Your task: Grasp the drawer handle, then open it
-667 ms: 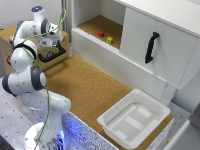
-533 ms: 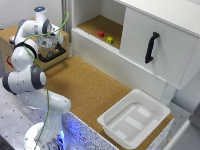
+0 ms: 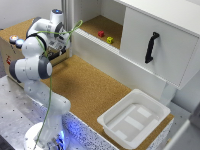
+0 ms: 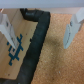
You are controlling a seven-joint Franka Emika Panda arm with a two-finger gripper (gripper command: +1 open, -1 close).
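Note:
In the wrist view the black curved drawer handle (image 4: 36,42) runs between my two fingers, fixed to the brown wooden drawer (image 4: 20,30) front. My gripper (image 4: 39,45) is open, with one pale finger (image 4: 7,30) on the panel side of the bar and the other on the far side, neither touching it. In the exterior view my gripper (image 3: 60,47) is pressed up to the side of the low wooden box (image 3: 9,55) at the exterior view's left, and it hides part of the handle there.
Coloured buttons (image 3: 16,41) sit on the box top. A white cabinet door with a long upright black handle (image 3: 151,47) stands at the exterior view's right. Small red and yellow objects (image 3: 105,36) lie in the open cabinet bay. A white tray (image 3: 134,119) rests on the cork floor.

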